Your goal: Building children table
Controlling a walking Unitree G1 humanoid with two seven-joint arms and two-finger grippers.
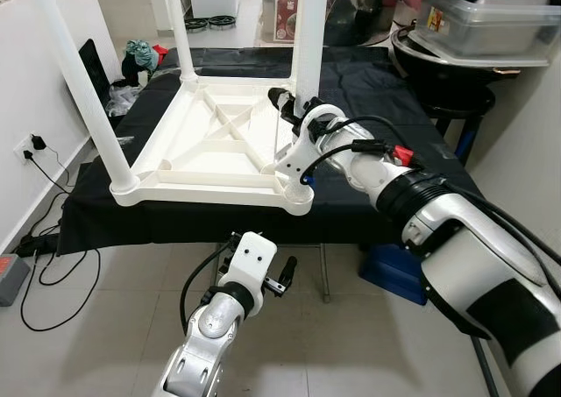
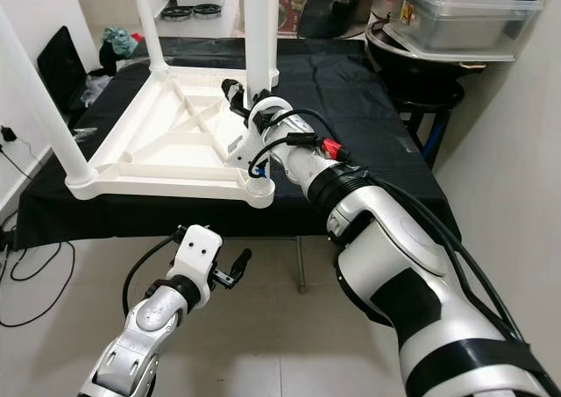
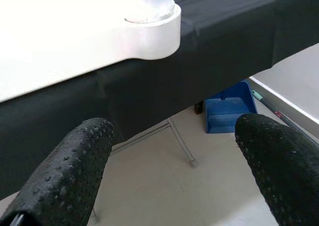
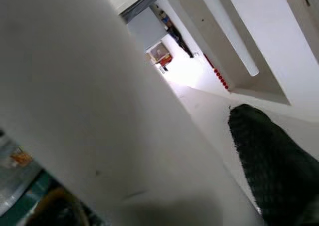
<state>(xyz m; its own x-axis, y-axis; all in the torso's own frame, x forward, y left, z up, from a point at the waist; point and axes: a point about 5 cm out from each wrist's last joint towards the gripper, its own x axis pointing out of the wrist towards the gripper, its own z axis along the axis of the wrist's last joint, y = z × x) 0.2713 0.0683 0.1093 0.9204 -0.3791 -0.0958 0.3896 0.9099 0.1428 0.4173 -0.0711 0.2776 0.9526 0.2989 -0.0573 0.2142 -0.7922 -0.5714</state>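
Pale tile floor (image 1: 114, 327), white wall (image 1: 35, 73) w/ socket (image 1: 33, 143).

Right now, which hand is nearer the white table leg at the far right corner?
Right. The right hand is on the near right leg; the left hand hangs below the table edge, over the floor.

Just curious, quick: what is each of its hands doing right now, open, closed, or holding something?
Left hand: open, holding nothing, low in front of the black-covered table.
Right hand: closed on the white table leg.
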